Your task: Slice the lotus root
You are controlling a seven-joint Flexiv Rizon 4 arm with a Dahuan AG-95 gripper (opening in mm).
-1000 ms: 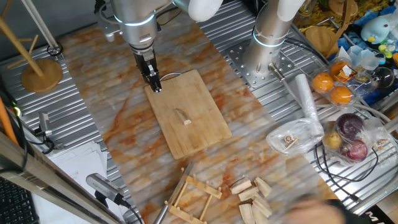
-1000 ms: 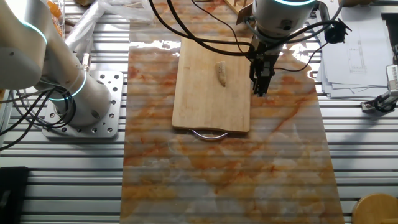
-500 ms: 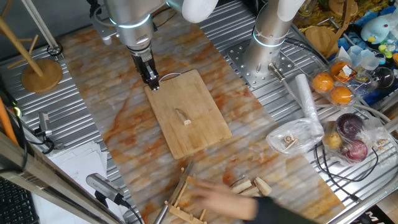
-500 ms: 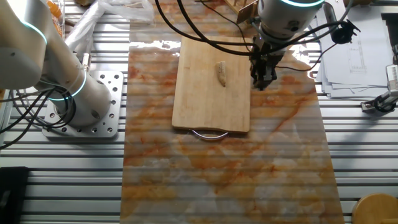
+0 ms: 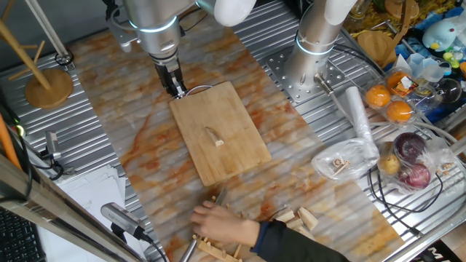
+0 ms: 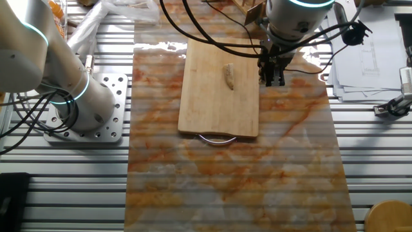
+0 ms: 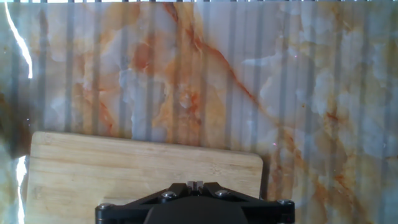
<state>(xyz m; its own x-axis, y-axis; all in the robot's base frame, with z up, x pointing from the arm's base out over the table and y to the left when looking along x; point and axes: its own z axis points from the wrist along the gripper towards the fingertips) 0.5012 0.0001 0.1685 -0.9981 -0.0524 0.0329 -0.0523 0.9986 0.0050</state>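
Am viewing hand (image 5: 177, 90) hovering off board (image 5: 218, 131) handle corner; fingers seeming pressed together, empty. Lotus root (image 5: 213, 136) lying mid-board, long axis lengthwise, well apart.

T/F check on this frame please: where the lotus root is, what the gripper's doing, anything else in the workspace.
1. The lotus root lies on the wooden cutting board. True.
2. The gripper is clamped on the lotus root. False: it sits near the board's handle-end corner, apart from the root.
3. The lotus root is already cut into thin round slices. False: it is one whole stubby piece.
4. A person's hand reaches toward the wooden rack near the table edge. True.
5. Two oranges sit off to the side of the marble mat. True.
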